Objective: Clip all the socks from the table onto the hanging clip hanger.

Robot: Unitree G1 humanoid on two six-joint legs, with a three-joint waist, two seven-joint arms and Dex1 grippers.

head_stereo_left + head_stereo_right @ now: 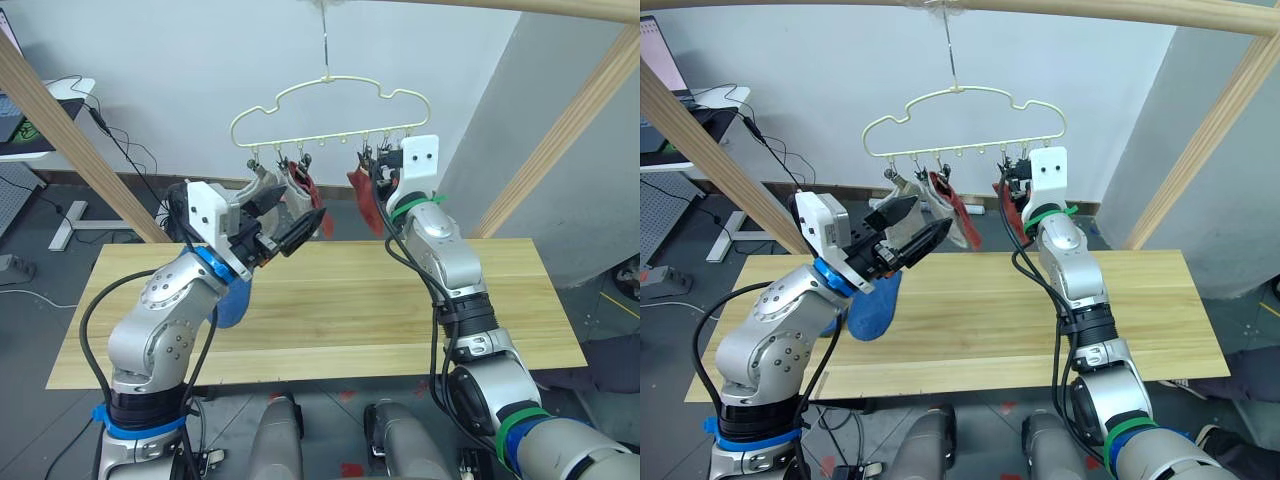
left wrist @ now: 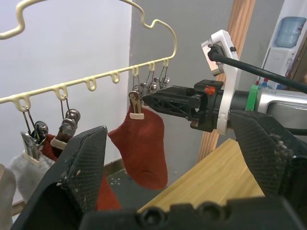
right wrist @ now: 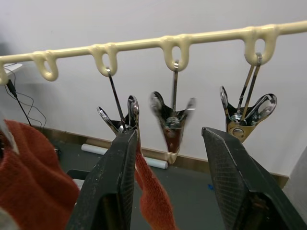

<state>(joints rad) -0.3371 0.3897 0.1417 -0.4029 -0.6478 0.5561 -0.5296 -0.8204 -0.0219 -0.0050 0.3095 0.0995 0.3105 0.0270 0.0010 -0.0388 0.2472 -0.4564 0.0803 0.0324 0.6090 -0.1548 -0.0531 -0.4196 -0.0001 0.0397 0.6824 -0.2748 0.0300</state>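
Cream wire, bent into a bumpy cloud shape on top, makes the clip hanger (image 1: pixel 330 115). It hangs by a thin metal hook from a round wooden pole, above the far edge of the table (image 1: pixel 520 300). The table is long, flat and made of pale wood planks. Small shiny clips dangle in a row under the hanger. A soft grey sock (image 1: pixel 908 225) and a rust-red sock (image 1: pixel 962 215) hang from clips at the left end of the hanger. Another rust-red sock (image 1: pixel 364 200) hangs further right on the hanger. The right gripper (image 1: pixel 372 165) is raised to the clips beside that sock. The left gripper (image 1: pixel 908 232) is up in front of the grey sock, with its two black fingers spread apart and holding nothing. A fuzzy blue sock (image 1: pixel 872 310) lies on the table below the hanger, partly hidden by the left arm.

From the left wrist, the rough black fingers (image 2: pixel 86 167) stand wide apart. Past them, the red sock hangs limp from its clip on the hanger, and the right gripper's pointed tip sits just beside that clip.

From the right wrist, the two dotted black fingers (image 3: pixel 117 177) are apart with a rust-red sock showing between them. An empty clip (image 3: pixel 171 122) hangs from a loop of the hanger just beyond the gap.
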